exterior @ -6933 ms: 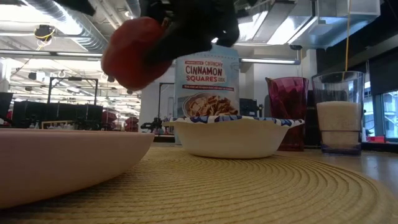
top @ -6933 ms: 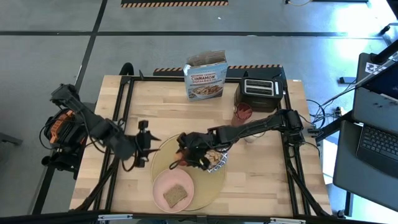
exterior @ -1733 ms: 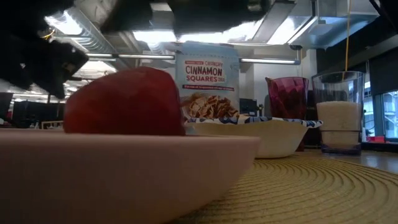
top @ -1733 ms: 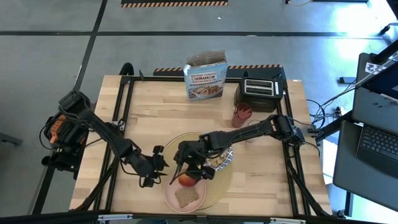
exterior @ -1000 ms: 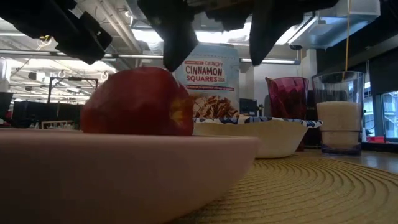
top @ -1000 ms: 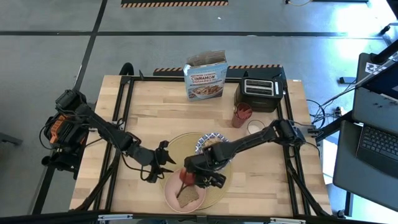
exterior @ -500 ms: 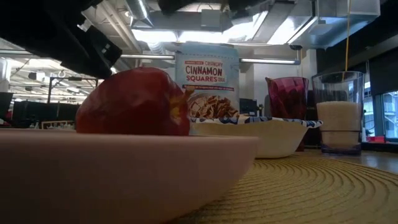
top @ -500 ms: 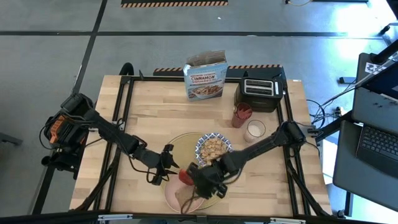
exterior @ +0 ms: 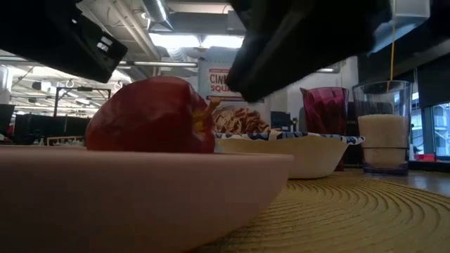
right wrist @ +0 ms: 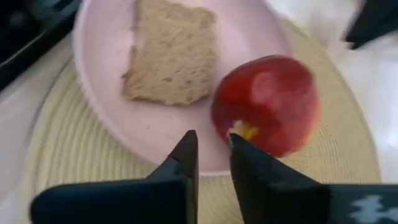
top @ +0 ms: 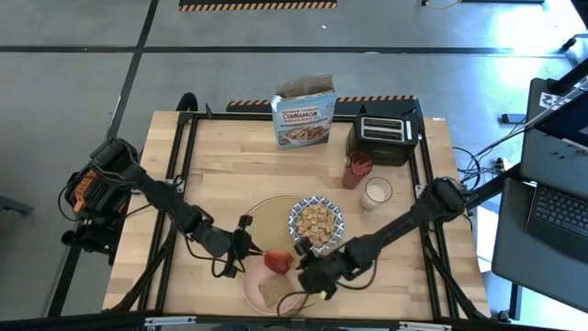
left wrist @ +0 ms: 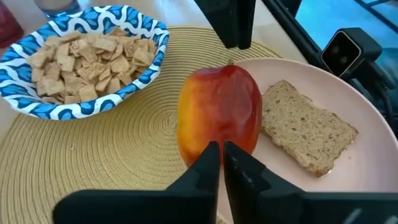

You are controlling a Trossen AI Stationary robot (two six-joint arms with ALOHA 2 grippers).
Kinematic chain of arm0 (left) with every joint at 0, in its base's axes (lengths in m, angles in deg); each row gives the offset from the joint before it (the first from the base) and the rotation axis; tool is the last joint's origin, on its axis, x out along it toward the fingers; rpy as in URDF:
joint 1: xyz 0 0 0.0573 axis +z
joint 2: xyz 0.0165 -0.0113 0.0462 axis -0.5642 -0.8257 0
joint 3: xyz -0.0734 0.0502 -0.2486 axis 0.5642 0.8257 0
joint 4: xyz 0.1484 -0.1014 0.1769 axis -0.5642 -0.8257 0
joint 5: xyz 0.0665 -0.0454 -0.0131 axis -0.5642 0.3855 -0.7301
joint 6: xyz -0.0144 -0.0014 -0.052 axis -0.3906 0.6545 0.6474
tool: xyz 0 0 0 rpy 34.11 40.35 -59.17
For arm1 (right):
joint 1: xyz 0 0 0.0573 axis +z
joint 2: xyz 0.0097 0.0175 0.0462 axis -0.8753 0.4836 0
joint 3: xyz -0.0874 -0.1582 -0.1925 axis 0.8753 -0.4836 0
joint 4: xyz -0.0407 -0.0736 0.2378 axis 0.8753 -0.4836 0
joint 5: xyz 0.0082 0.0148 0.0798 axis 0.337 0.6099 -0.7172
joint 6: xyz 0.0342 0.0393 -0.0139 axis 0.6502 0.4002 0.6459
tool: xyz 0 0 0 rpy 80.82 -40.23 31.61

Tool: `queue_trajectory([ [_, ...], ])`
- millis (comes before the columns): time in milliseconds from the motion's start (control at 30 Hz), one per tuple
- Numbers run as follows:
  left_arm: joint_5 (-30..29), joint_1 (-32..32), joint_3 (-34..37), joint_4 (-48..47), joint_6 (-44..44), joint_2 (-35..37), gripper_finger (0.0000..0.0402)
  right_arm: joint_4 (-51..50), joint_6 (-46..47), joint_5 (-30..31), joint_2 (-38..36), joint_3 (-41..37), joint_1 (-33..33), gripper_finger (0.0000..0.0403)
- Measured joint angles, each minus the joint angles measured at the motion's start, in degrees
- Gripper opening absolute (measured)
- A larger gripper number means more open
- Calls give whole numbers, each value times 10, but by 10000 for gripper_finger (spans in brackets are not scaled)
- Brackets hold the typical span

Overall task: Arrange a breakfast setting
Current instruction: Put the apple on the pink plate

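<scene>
The high view looks straight down on the whole table, with the pink plate near its front edge. The low view sits at tabletop height right against that plate's rim, facing level across it toward the room behind. Each wrist view looks closely down at the plate from opposite sides, and all four views share the red apple resting on it.
</scene>
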Motion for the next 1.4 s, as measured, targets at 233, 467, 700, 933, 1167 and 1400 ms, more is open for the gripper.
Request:
queue_trajectory([
  [233, -62, -15, 0, -2, 0, -5, 2, 28, 50, 119, 3, -8, 40, 34],
  [467, -61, -7, 1, 20, 3, -67, 1, 43, 67, 162, 4, -8, 52, 33],
  [700, -72, -7, 0, 69, -11, -94, 1, 54, 71, 168, 10, -8, 51, 32],
  [933, -76, -10, 0, 73, -14, -94, 1, 57, 70, 157, 31, -9, 45, 33],
  [1167, -65, -16, 0, 79, -14, -94, 1, 56, 66, 156, 32, -8, 32, 33],
  [1400, -57, -16, 0, 79, -14, -94, 1, 65, 50, 152, 32, -8, 20, 33],
])
